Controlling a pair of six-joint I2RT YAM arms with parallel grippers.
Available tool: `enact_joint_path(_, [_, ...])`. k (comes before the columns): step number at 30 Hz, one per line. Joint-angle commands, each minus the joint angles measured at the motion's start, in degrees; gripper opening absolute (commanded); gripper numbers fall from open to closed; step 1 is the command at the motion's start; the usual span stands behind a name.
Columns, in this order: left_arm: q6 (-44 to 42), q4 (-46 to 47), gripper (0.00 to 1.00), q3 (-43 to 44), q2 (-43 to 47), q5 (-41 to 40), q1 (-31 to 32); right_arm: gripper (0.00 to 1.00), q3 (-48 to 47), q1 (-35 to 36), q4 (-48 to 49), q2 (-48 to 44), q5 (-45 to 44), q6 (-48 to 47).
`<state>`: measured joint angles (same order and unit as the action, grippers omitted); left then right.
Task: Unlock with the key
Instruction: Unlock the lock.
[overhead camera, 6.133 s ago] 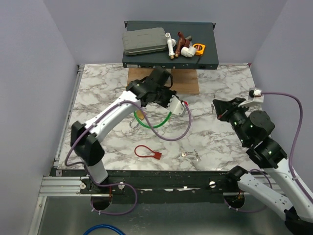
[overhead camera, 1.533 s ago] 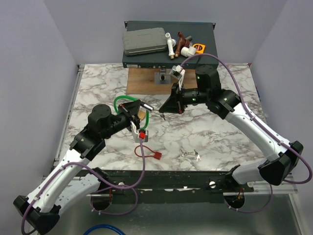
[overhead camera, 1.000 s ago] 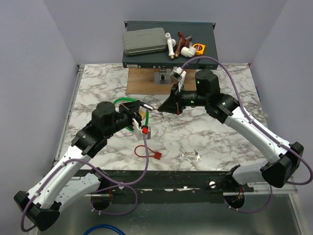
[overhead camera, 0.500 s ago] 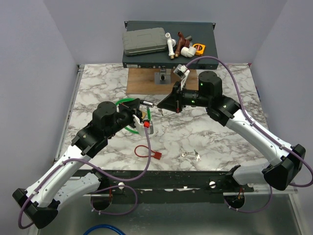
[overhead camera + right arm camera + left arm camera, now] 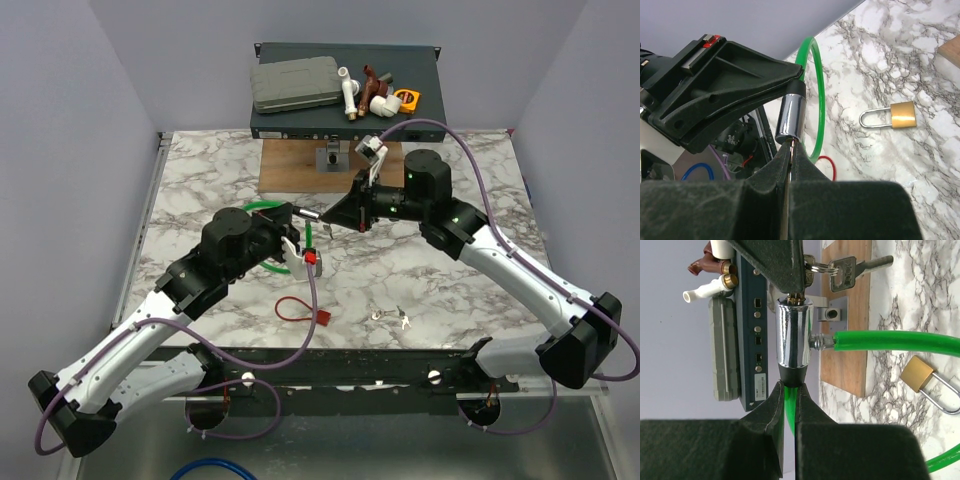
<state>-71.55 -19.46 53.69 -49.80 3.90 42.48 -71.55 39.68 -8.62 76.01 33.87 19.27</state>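
Two robot arms meet above the middle of a marble table (image 5: 440, 280). From the left, the left gripper (image 5: 788, 390) is pinched tight on a green cable just at the dark end of a chrome lock (image 5: 795, 332), holding it in the air left of centre. The green cable (image 5: 890, 341) runs from the lock's side and loops back towards the left arm. At the lock's other end is the key (image 5: 796, 297), squeezed between the pressed-together fingers of the right gripper (image 5: 789, 150), which reaches in from the right. The key's tip meets the lock's end; I cannot tell how far in it sits. A spare key (image 5: 842, 274) hangs on a ring beside that gripper. A brass padlock (image 5: 902, 115) lies flat on the table under the two grippers. A red loop (image 5: 298, 309) lies nearer the front edge. A wooden board (image 5: 300, 172) sits at the far side.
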Motion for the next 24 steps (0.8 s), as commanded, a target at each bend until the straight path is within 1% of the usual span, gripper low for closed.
enact_joint_path(1, [-1.4,4.6,0.0,3.1,-1.0,2.6,3.1,0.01,0.1,1.3,4.9,0.3,1.6,1.8])
enact_joint_path(6, [-1.1,4.1,0.0,5.3,-2.7,1.7,3.7,0.01,1.2,1.3,5.0,-0.1,0.6,1.7])
enact_joint_path(7, [-0.8,3.8,0.0,5.7,-2.9,1.4,3.7,0.07,1.4,1.3,4.5,-0.4,0.7,1.4])
enact_joint_path(8, [-0.5,3.3,0.0,6.0,-3.1,1.1,3.7,0.18,1.4,1.2,3.9,-1.0,1.0,0.9])
enact_joint_path(9, [-0.3,3.0,0.0,6.1,-3.1,0.8,3.7,0.26,1.3,1.3,3.0,-1.6,1.0,-0.3])
enact_joint_path(11, [0.0,2.2,0.0,5.8,-3.0,0.2,3.7,0.38,1.2,1.3,2.1,-3.2,0.2,-1.9])
enact_joint_path(13, [0.2,2.0,0.0,5.7,-2.7,0.0,3.6,0.47,0.8,1.3,1.5,-4.2,-0.4,-3.3])
enact_joint_path(14, [0.2,2.0,0.0,5.5,-2.5,0.0,3.6,0.49,0.4,1.3,0.9,-4.4,-0.6,-4.0])
enact_joint_path(19, [0.2,1.6,0.0,5.7,-2.1,-0.1,3.6,0.5,-1.4,1.3,-1.4,-2.7,-0.7,-5.6])
enact_joint_path(24, [-0.1,0.5,0.0,6.3,-2.0,0.4,3.6,0.53,-3.4,1.3,-3.1,0.0,-1.1,-7.2])
